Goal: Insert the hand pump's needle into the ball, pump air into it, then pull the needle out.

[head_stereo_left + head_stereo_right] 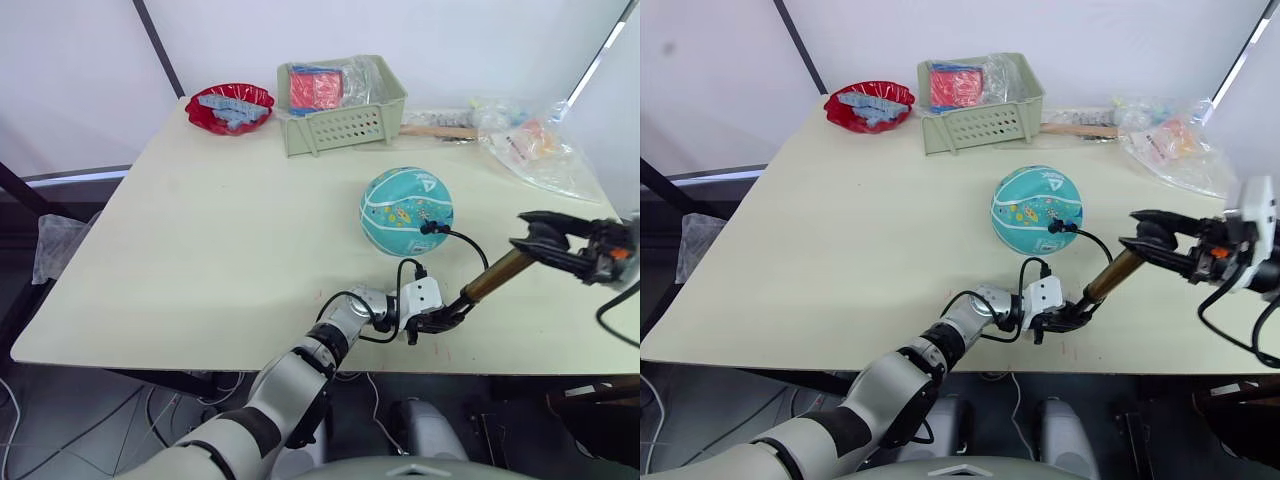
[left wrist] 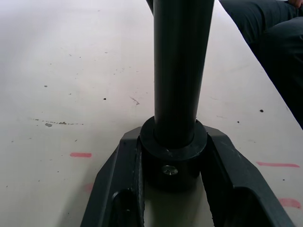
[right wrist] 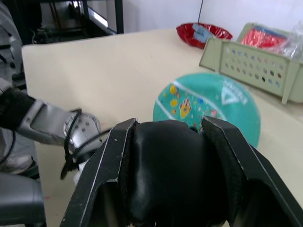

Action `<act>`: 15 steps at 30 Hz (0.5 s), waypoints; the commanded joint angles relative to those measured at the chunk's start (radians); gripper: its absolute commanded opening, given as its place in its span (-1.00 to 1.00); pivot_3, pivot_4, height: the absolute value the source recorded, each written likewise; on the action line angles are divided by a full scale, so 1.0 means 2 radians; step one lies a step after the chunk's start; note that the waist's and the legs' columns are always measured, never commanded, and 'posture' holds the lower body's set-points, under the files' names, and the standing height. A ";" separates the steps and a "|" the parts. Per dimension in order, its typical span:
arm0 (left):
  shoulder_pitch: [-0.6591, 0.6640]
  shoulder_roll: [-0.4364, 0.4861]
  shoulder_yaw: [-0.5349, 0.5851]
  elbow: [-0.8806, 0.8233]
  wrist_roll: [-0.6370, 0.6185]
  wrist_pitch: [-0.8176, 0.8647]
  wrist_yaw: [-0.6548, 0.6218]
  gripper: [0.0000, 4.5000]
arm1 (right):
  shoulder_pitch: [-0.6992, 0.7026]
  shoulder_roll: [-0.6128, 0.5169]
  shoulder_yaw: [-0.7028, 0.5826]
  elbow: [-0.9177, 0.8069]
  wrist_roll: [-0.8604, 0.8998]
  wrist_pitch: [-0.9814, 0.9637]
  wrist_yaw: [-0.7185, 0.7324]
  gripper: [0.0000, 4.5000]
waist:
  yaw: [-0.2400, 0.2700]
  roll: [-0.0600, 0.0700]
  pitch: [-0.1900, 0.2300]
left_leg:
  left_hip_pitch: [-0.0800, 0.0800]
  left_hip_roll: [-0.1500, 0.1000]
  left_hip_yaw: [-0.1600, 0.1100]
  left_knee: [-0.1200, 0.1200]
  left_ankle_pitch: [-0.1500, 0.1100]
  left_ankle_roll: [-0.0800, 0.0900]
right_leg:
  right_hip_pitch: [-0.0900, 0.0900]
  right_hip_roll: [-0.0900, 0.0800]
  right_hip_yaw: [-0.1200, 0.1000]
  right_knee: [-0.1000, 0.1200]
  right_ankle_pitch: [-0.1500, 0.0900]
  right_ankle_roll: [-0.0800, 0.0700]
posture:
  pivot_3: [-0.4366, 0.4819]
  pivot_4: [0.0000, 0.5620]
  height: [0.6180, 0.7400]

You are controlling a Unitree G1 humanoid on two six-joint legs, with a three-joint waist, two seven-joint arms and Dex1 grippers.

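Head views: one ball (image 1: 406, 211) sits on the table (image 1: 200, 250), the hand pump (image 1: 495, 277) slanting beside it — its black hose arcs to the needle (image 1: 429, 228) at the ball's near side.
Left gripper (image 1: 437, 320): clamped on the pump's lower end cap, near the table's front edge.
Right gripper (image 1: 545, 240): closed around the T-handle, off to the ball's right.
Left wrist view: two black fingers (image 2: 118, 189) hug the cap; pink marks on the tabletop.
Right wrist view: the handle bulges between two fingers (image 3: 106, 175); one basket (image 3: 255, 61), one red bowl (image 3: 203, 34) behind the ball.
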 commanded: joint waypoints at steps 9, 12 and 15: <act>0.014 -0.013 -0.003 0.014 0.013 0.009 0.003 -0.49 | 0.038 0.049 0.104 0.055 -0.107 -0.061 -0.024 -0.28 | 0.000 -0.002 -0.002 | 0.000 0.000 0.000 0.000 0.000 0.000 | 0.000 0.000 0.000 0.000 0.000 0.000 | -0.05 -0.47 0.91; 0.018 -0.006 -0.003 0.012 0.013 0.007 -0.002 -0.49 | 0.039 0.054 0.110 0.055 -0.112 -0.070 -0.028 -0.28 | 0.000 -0.002 -0.002 | 0.000 0.000 0.000 0.000 0.000 0.000 | 0.000 0.000 0.000 0.000 0.000 0.000 | -0.05 -0.47 0.91; 0.023 0.002 -0.003 0.009 0.013 0.005 -0.007 -0.49 | 0.037 0.056 0.103 0.044 -0.103 -0.070 -0.033 -0.28 | 0.000 -0.002 -0.002 | 0.000 0.000 0.000 0.000 0.000 0.000 | 0.000 0.000 0.000 0.000 0.000 0.000 | -0.05 -0.47 0.91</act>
